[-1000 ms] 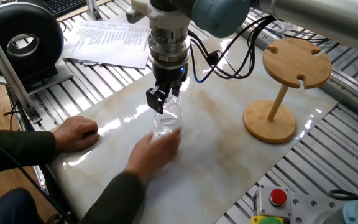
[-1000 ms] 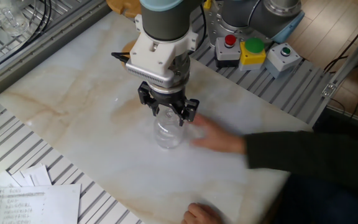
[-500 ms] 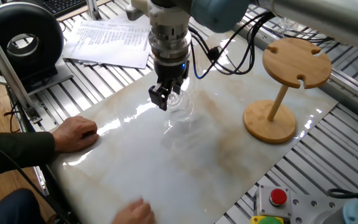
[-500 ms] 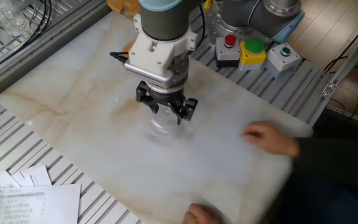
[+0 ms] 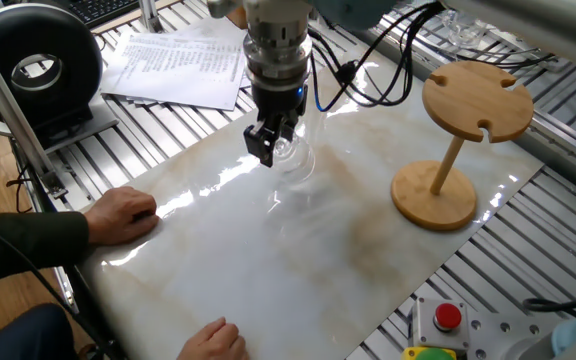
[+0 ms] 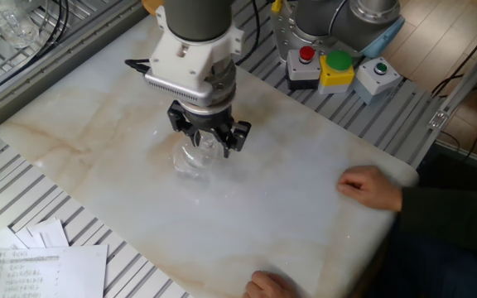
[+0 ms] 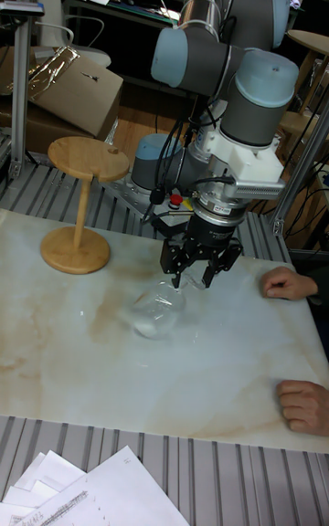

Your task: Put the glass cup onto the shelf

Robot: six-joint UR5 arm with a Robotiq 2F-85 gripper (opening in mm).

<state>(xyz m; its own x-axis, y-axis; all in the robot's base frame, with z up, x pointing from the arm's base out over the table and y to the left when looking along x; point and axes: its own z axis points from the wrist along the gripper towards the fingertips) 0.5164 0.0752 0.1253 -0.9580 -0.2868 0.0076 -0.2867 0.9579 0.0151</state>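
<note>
The glass cup (image 7: pixel 155 311) is clear and blurred. It hangs tilted under my gripper (image 7: pixel 196 272), bowl low and to the right, close over the marble tabletop (image 7: pixel 110 371). My gripper (image 5: pixel 272 142) is shut on the cup's upper end, and its bowl (image 5: pixel 293 165) shows just below the fingers. In the other fixed view the cup (image 6: pixel 190 157) sits under the gripper (image 6: pixel 208 137). The bamboo shelf (image 5: pixel 478 100) stands upright to the right, apart from the cup, and is also seen at the left as shelf (image 7: pixel 89 159).
A person's hands rest on the marble: one hand (image 5: pixel 118 212) at the left edge, another hand (image 5: pixel 213 340) at the front. Papers (image 5: pixel 178 60) and a black round device (image 5: pixel 33 65) lie behind. A button box (image 6: pixel 330 66) stands beyond the tabletop.
The person's hand let go of the cup and pulled back to the table edge. My gripper moved away from the person with the cup in it.
</note>
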